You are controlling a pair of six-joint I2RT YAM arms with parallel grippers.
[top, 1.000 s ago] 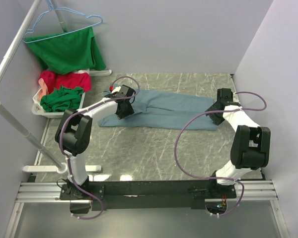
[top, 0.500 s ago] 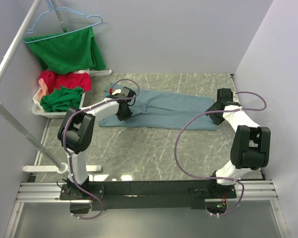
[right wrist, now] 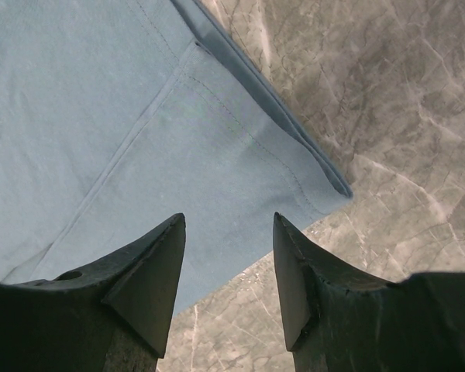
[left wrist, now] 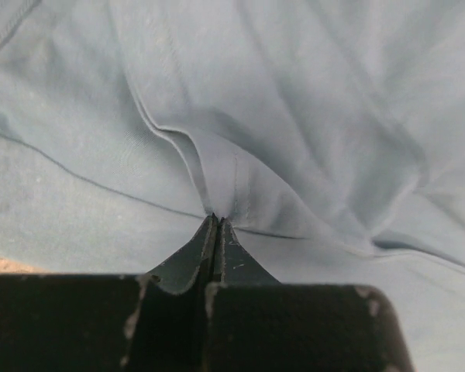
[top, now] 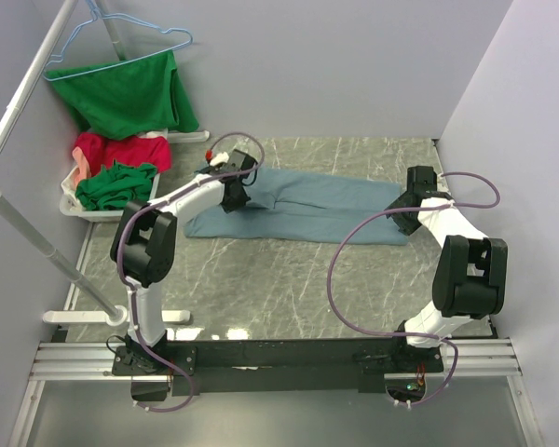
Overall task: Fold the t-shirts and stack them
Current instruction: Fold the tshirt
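grey-blue trousers (left wrist: 294, 116) fold pinched by left gripper (left wrist: 217, 222)

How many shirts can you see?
3: a hanging green shirt at back left, and a red shirt and a crumpled green shirt in the white basket. More may hide underneath.

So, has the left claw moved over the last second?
Yes. In the top view the left claw has edged toward the back wall, and has shut on a fold of the grey-blue trousers.
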